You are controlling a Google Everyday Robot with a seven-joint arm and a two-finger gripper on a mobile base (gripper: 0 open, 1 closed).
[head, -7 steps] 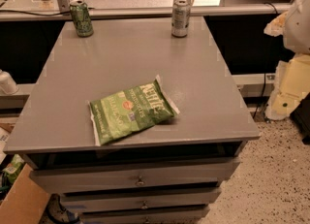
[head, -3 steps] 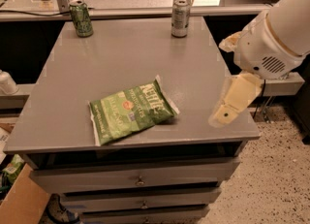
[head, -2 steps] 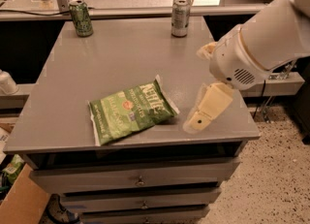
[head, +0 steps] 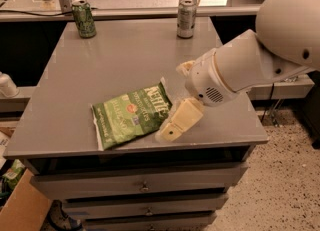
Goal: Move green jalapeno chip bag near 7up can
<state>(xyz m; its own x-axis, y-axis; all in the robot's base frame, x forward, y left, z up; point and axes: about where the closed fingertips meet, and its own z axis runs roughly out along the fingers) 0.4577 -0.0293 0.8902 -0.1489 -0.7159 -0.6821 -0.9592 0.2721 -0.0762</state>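
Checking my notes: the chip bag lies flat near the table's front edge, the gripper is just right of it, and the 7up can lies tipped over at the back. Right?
No: the camera view shows the 7up can standing upright at the back, not tipped over. The rest holds: the chip bag lies flat near the table's front edge, with the gripper just right of it.

green jalapeno chip bag [head: 131,117]: crinkly foil | 7up can [head: 186,18]: metal | end effector [head: 173,126]: matt plastic, beside bag

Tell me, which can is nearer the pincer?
The paler silver can at back right; the darker green can stands back left. The pincer is beside the chip bag.
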